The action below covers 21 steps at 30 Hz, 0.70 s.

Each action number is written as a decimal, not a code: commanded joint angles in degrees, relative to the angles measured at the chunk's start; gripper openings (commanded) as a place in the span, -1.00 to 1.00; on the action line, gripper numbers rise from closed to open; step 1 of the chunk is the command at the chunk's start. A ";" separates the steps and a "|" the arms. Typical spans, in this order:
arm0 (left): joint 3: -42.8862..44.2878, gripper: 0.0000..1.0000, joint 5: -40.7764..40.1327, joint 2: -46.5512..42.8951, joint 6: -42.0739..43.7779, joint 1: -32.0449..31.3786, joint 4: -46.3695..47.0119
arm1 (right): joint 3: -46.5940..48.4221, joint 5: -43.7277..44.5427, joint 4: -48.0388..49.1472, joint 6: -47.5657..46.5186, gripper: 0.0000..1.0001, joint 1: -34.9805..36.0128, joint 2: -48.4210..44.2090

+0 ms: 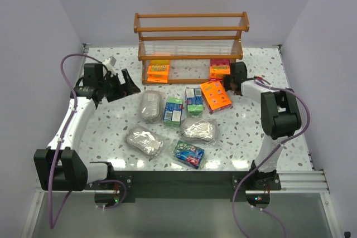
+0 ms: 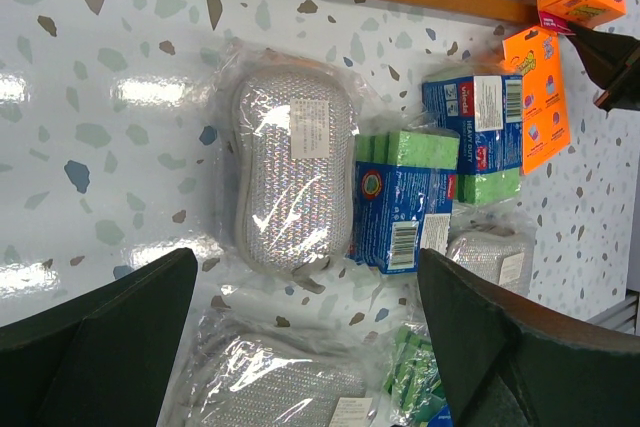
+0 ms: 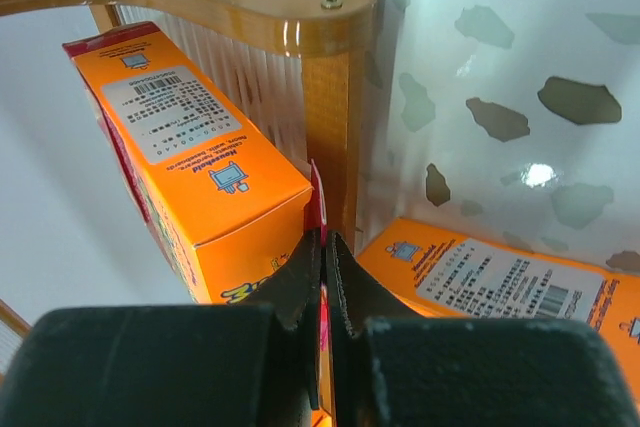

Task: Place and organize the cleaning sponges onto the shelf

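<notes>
Orange pack (image 3: 200, 187), pinched edgewise in the right pincer (image 3: 322, 245), shows from both wrists and from above; left pincer (image 2: 307, 277) gapes apart.

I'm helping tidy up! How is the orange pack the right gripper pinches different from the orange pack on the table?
The pinched pack stands on edge at the bottom right of the shelf; the table pack lies flat in front of the shelf. The right gripper is shut on the pinched pack's pink edge; no gripper holds the table pack. Both are orange with printed labels.
</notes>
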 commanded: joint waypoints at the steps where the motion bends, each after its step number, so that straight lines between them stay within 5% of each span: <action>1: -0.48 0.95 -0.37 -1.08 1.29 -0.06 -0.05 | 0.91 -0.31 1.86 -1.94 -1.00 -1.25 1.52; 5: -0.40 0.95 -0.37 -1.08 1.11 0.03 0.04 | 0.91 -2.50 4.94 -3.70 -0.98 -1.95 1.88; 10: -0.31 0.95 -0.11 -0.81 0.85 -0.06 0.30 | -0.23 -5.31 8.72 -4.59 -0.25 -2.04 1.44; 21: -1.01 0.95 0.51 -1.43 0.23 -0.06 0.83 | -8.84 -7.25 11.10 -7.48 0.34 -1.95 -8.75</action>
